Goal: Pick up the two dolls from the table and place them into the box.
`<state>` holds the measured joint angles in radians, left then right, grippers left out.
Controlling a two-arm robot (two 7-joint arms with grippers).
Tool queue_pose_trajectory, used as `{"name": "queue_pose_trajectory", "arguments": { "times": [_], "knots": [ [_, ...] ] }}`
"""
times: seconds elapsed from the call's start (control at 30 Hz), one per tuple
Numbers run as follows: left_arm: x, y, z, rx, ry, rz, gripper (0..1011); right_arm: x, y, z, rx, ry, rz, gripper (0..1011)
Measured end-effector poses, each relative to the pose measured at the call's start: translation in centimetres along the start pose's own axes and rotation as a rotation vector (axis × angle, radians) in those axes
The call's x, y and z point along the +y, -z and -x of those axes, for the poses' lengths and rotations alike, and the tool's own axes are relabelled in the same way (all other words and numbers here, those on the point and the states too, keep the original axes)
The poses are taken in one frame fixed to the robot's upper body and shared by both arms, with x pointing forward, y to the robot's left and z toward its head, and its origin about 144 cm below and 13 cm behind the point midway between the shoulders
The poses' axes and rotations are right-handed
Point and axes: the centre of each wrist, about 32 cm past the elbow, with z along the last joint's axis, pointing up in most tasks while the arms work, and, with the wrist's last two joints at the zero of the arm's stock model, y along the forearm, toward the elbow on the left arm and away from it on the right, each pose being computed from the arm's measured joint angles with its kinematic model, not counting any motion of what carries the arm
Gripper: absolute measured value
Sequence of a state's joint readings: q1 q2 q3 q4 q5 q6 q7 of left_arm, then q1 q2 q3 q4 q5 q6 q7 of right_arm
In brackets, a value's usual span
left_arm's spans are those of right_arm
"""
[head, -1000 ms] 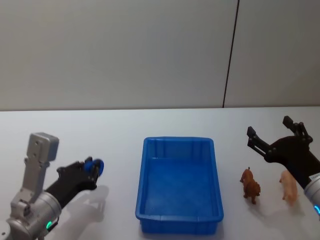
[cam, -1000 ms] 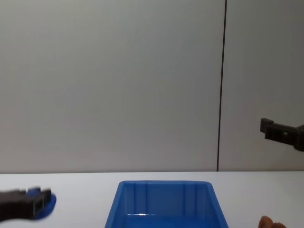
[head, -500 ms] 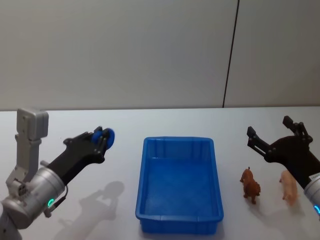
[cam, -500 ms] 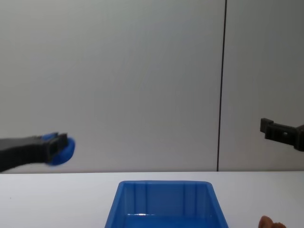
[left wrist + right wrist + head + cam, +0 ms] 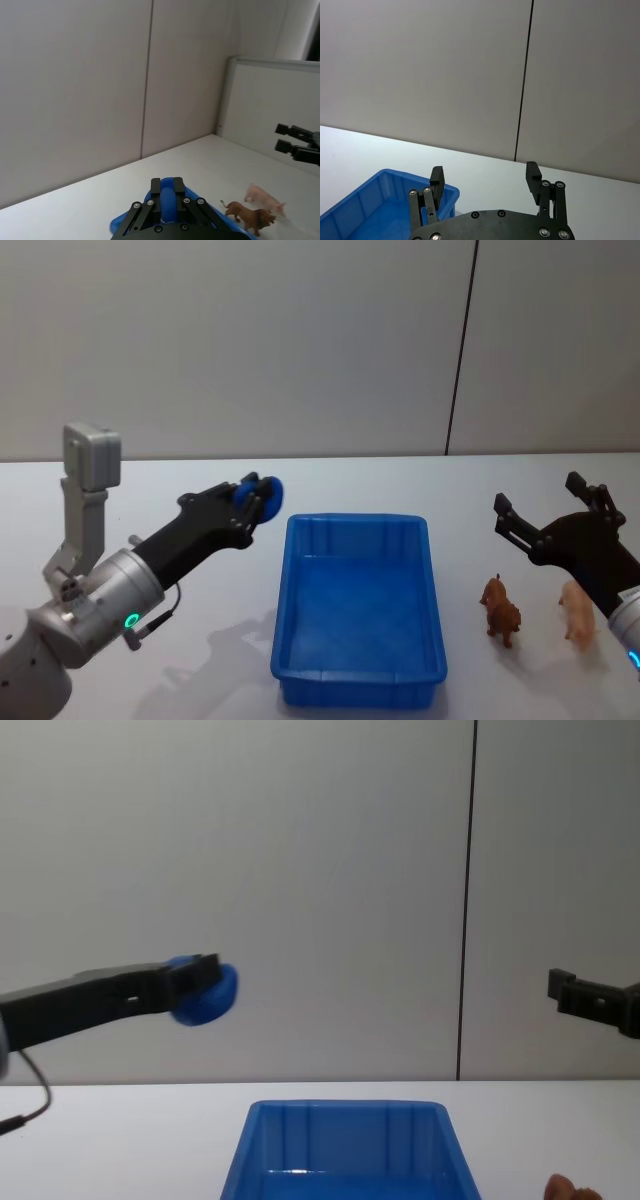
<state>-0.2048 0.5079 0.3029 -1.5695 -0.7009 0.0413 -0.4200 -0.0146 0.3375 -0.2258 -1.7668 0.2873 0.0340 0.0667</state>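
My left gripper [image 5: 252, 498] is shut on the blue rounded doll [image 5: 268, 488] and holds it in the air, just left of the far left corner of the blue box [image 5: 358, 523]. In the chest view this doll [image 5: 212, 1000] hangs well above the box rim [image 5: 345, 1105]. The left wrist view has the doll [image 5: 169, 196] clamped between the fingers. The brown four-legged doll [image 5: 500, 610] stands on the white table [image 5: 400, 480] right of the box. My right gripper [image 5: 538, 495] hovers open above and behind it, with nothing between its fingers [image 5: 437, 176].
A pink pig figure [image 5: 577, 612] stands on the table just right of the brown doll, under my right arm. The box holds nothing that I can see. A grey wall with a dark vertical seam [image 5: 460, 350] rises behind the table.
My left arm has lifted the blue doll off the table's left side and carried it up and rightward to the box's far left corner. The right arm has not moved.
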Motion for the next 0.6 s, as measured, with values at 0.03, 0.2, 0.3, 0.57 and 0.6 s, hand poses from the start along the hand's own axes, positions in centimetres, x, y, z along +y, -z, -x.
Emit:
{"name": "queue_pose_trajectory", "arguments": {
  "times": [0.03,0.2,0.3,0.57,0.6],
  "knots": [
    [-0.2,0.0,0.0,0.004,0.009,0.0,152,0.0,0.0,0.0,0.0,0.0,0.0,1001],
    [-1.2,0.0,-0.1,0.029,0.074,-0.009,151,0.0,0.0,0.0,0.0,0.0,0.0,1001],
    [-2.0,0.0,-0.2,0.048,0.129,-0.022,151,0.0,0.0,0.0,0.0,0.0,0.0,1001],
    [-3.7,0.2,-0.4,0.07,0.226,-0.061,151,0.0,0.0,0.0,0.0,0.0,0.0,1001],
    [-4.1,0.3,-0.5,0.073,0.246,-0.072,151,0.0,0.0,0.0,0.0,0.0,0.0,1001]
  ]
}}
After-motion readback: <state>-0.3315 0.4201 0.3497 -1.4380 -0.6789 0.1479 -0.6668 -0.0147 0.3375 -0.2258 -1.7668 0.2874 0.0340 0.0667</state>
